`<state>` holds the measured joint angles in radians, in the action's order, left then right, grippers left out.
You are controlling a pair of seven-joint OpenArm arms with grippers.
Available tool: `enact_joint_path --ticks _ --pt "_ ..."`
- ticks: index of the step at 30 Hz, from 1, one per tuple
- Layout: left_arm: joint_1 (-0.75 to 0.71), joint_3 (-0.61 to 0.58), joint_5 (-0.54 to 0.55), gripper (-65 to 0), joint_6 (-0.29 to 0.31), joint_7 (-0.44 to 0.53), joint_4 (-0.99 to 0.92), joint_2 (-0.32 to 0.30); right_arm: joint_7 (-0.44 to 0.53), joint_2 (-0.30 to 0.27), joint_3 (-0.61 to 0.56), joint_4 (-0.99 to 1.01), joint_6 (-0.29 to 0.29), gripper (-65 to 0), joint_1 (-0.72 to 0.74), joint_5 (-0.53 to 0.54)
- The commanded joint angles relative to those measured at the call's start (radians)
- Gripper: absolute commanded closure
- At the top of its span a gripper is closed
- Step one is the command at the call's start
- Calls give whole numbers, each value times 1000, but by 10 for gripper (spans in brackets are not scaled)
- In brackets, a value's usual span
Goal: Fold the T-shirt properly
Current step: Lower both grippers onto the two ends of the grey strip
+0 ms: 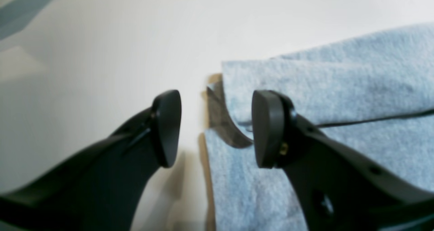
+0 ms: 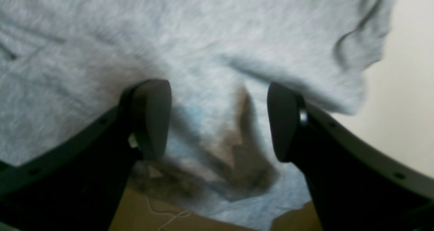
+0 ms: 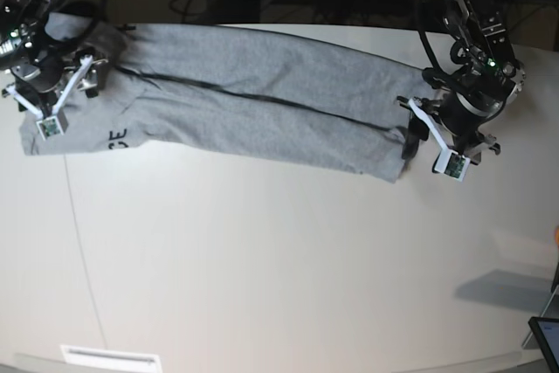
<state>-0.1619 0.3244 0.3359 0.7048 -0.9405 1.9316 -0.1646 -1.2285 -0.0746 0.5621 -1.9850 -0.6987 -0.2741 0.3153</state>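
With both my claws, left gripper (image 1: 217,129) and right gripper (image 2: 217,119), spread empty over the long-folded T-shirt (image 3: 262,111), I must next pinch its ends

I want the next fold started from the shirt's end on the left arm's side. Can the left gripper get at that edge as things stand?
Probably yes. The left gripper is open, with the T-shirt edge between its fingertips and nothing blocking.

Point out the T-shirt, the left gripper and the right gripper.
T-shirt (image 3: 262,115): base view, middle of the cloth.
Left gripper (image 1: 216,127): left wrist view, between the fingertips.
Right gripper (image 2: 218,121): right wrist view, between the fingertips.
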Motion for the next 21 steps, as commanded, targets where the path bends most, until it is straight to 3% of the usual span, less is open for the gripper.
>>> enact_joint_path --ticks 1,8,14,21 --pt "-6 5 -5 -328 -7 21 18 -5 9 -1 2 -18 1 -421 6 12" --pt "-49 3 -60 -328 -7 21 4 4 13 37 2 -10 1 -421 -27 12" --pt "-46 5 -113 -326 -7 22 -148 3 37 42 2 51 1 -421 -23 12" --pt "-41 6 -192 -326 -7 154 -303 0 132 22 -49 169 1 -427 -20 11"
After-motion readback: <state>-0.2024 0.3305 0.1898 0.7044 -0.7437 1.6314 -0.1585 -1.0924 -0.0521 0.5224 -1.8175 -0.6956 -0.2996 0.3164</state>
